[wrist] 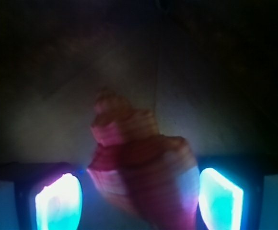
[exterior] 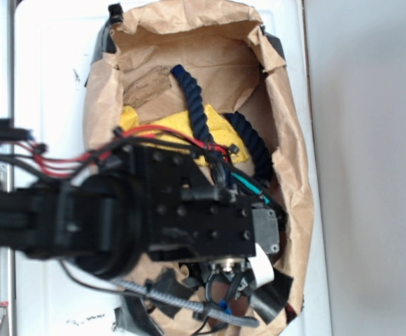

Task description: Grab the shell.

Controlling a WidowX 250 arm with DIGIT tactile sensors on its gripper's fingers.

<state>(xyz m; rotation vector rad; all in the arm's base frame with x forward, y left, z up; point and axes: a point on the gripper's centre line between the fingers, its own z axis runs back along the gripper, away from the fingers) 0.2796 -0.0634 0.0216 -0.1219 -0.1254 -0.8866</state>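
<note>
the shell [wrist: 139,163] is judged light, rigid and somewhat brittle, with a hard ribbed surface that could slip under smooth pads; the wide knobbly body is the best place to be squeezed, not the tapering spire. it is seen in the wrist view as a banded reddish-orange spiral, blurred and dimly lit, lying inside the paper bag [exterior: 297,175] between the glowing fingers [wrist: 60,203] of the gripper [wrist: 139,201], which stand apart on either side, seemingly not yet clamped.

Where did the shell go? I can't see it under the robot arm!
The wrist view shows the shell low in the middle, right between the two glowing fingers of the gripper; in the exterior view the arm hides it.
</note>
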